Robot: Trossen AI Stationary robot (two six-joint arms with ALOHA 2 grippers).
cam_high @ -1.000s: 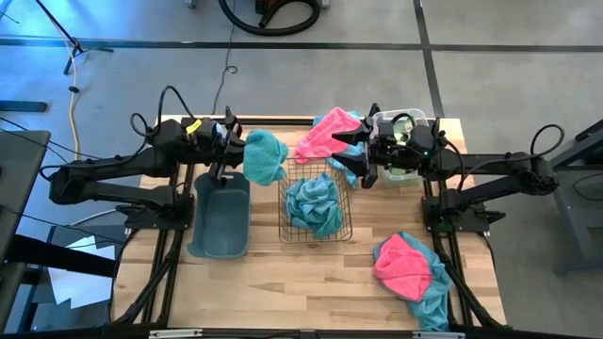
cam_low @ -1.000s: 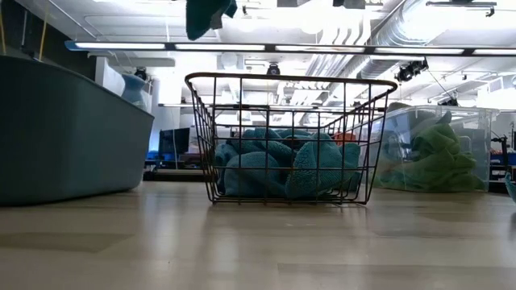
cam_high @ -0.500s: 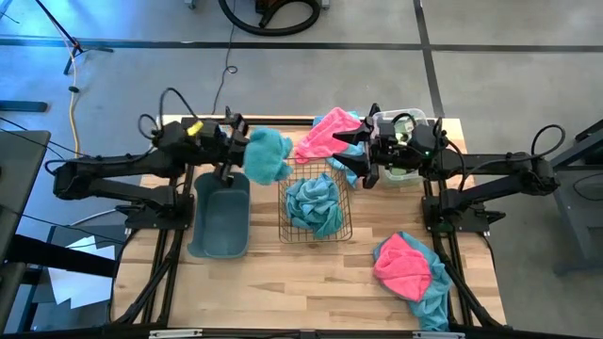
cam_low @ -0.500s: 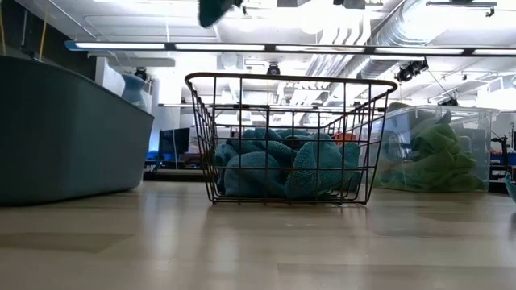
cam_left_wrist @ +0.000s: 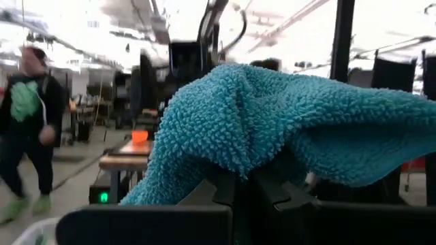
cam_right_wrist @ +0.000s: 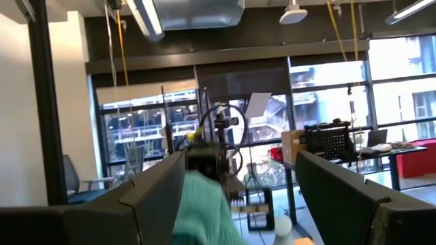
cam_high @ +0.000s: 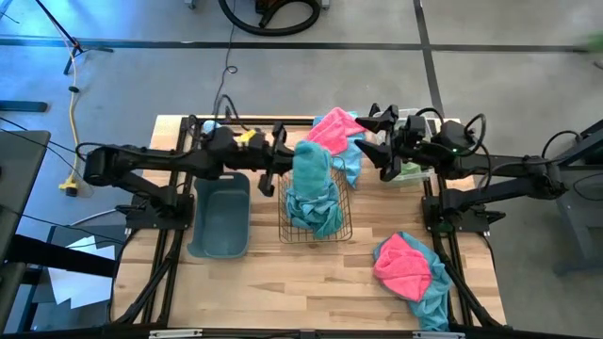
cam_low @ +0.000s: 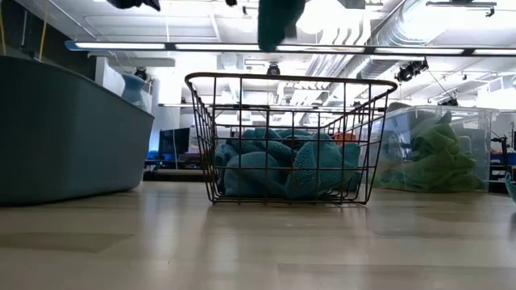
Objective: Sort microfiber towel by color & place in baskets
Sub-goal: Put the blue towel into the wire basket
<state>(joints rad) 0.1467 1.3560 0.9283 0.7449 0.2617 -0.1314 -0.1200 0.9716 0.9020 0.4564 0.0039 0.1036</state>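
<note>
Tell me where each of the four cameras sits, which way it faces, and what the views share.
High view: overhead, straight down on the table; both arms show, left claw shut on a teal towel over the wire basket, right claw open.
Low view: at tabletop height, level across; no arm clear, the wire basket between the grey-teal bin and the clear tub, the held towel at the top.
Left wrist view: on the left wrist, past its claw gripping the teal towel.
Right wrist view: on the right wrist, between its open fingers.
Shared: all four show the teal towel.
</note>
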